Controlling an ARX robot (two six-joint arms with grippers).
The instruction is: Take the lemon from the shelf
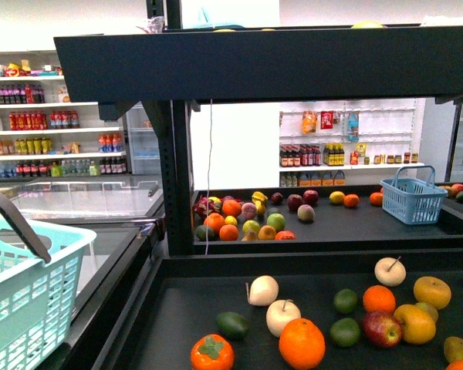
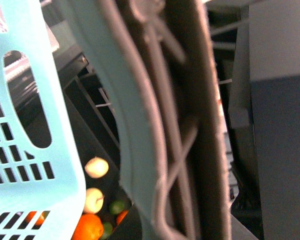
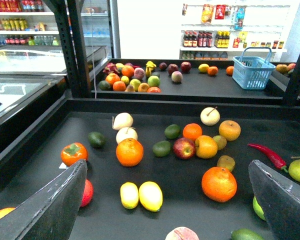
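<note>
Two yellow lemons (image 3: 150, 196) lie side by side on the dark lower tray (image 3: 180, 175) of the black shelf (image 1: 255, 58). My right gripper (image 3: 165, 215) is open above this tray. Its dark fingers (image 3: 45, 210) stand wide apart and the lemons lie between them, untouched. The lemons do not show in the front view. My left gripper (image 2: 182, 150) is shut on the grey handle (image 2: 140, 150) of a light teal basket (image 1: 23, 293), held at the far left beside the shelf. Its fingers are blurred at close range.
Around the lemons lie oranges (image 3: 129, 152), an apple (image 3: 184, 148), limes, a persimmon (image 3: 73, 153) and a red chili (image 3: 267, 155). The far tray holds more fruit and a blue basket (image 1: 413, 196). A glass-topped freezer (image 1: 85, 200) stands left, under white shelves of bottles.
</note>
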